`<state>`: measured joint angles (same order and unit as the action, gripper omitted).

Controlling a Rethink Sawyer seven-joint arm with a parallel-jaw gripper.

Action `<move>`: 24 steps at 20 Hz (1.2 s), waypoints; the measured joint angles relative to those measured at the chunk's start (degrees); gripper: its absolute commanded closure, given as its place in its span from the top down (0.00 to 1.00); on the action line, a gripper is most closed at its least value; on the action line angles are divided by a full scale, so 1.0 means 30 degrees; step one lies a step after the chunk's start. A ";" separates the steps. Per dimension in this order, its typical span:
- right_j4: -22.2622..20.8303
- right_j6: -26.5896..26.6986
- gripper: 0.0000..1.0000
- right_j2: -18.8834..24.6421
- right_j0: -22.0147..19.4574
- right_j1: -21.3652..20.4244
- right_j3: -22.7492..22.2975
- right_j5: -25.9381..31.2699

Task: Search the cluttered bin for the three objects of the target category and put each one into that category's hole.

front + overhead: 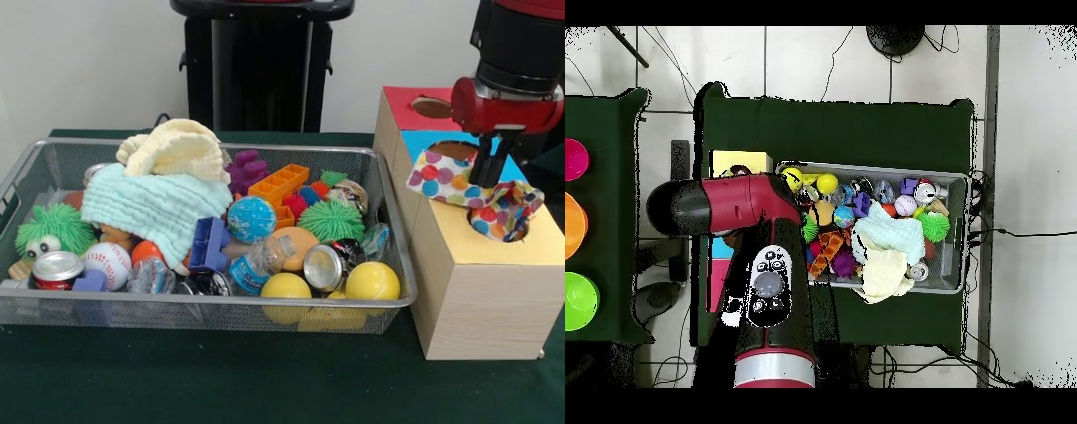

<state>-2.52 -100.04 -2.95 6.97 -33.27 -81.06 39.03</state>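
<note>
A white polka-dot cloth (459, 181) lies draped across the blue box top and the top of the yellow-topped wood-grain box (481, 291). Its right end sags over the round hole (516, 236). My gripper (491, 177) hangs straight down over the boxes, and its dark fingers pinch the middle of the cloth. The silver wire-mesh bin (221, 302) stands to the left, full of toys; no other polka-dot cloth shows in it. In the overhead view my arm (765, 280) covers most of the boxes. The yellow top (743, 160), parts of the blue and red tops and the bin (961, 230) show there.
In the bin a mint-green waffle cloth (150, 208) lies under a cream-yellow one (177, 150), among balls, cans, bricks and spiky toys. The blue-topped box's hole (455, 150) and the red-topped box's hole (430, 108) lie behind the yellow box. Coloured bowls (577, 230) stand on another table.
</note>
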 measured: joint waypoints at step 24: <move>0.0632 0.0000 0.00 -0.0813 0.1426 0.0929 0.0578 -0.0940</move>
<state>-0.62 -100.04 -5.39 11.25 -30.49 -79.33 36.21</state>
